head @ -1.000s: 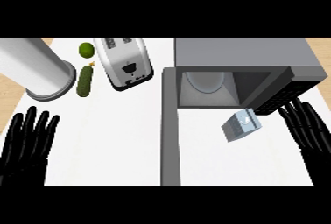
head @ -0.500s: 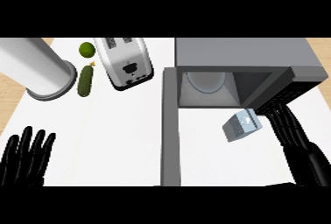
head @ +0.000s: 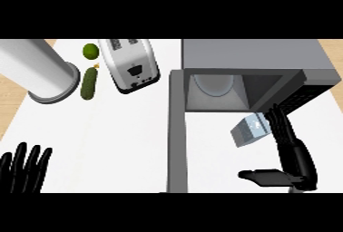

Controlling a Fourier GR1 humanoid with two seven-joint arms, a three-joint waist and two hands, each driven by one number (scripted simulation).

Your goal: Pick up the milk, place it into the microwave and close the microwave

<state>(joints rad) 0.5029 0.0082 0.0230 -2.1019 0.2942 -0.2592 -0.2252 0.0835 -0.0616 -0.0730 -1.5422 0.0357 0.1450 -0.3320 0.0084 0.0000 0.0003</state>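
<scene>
- the small pale blue-grey milk carton (head: 250, 130) lies on the white surface (head: 120, 136) just in front of the grey box-shaped microwave (head: 254, 68), not yet lifted.
- the microwave's door (head: 177, 131) stands open, reaching forward from its left front corner; the cavity holds a pale round plate (head: 216, 84) and no milk.
- the right robot hand (head: 289, 149) sits at the carton's right side, fingers straight and spread, thumb out to the left; released, grasping nothing.
- whether its fingertips touch the carton is hard to tell.
- the left robot hand (head: 25, 168) rests open, well left of the microwave, at the lower edge.
- left to do, as i judge it: grasp, lift, place inside, shut the door.
- both forearms are cut off below; the carton's label is unreadable.
</scene>
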